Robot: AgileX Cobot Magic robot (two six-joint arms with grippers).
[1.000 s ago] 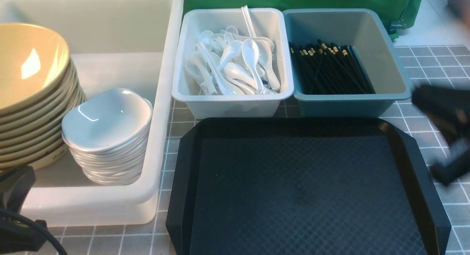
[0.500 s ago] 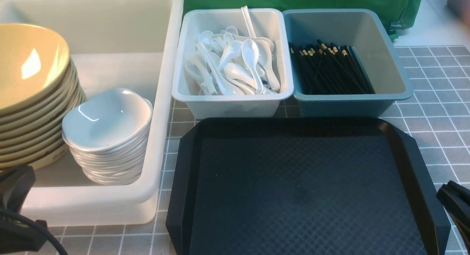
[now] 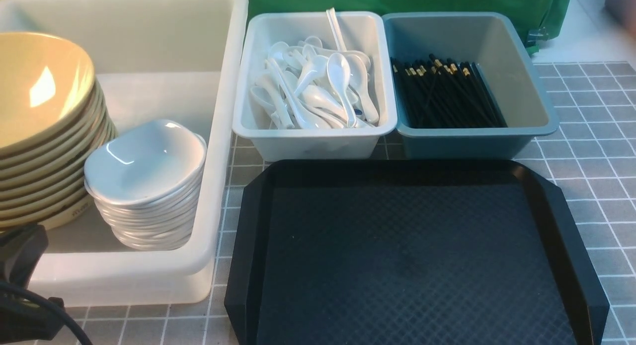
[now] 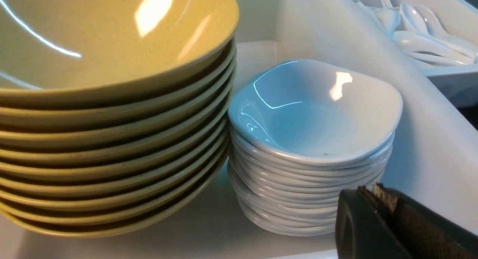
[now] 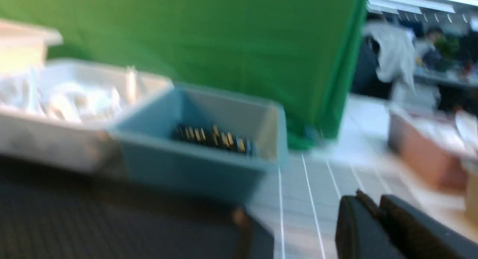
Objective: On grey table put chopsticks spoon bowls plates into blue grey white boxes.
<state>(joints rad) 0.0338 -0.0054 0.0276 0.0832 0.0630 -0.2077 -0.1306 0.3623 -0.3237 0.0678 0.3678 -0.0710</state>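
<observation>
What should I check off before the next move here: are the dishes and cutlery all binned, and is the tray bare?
1. Bowls stacked inside the white tub: ok.
2. Plates stacked beside them in the same tub: ok.
3. Spoons in the pale grey-white box: ok.
4. Chopsticks in the blue box: ok.
5. Black tray holds nothing: ok.
6. Left gripper shut, holding nothing: ok. Right gripper holding nothing: ok; open or shut: cannot tell, picture blurred.
</observation>
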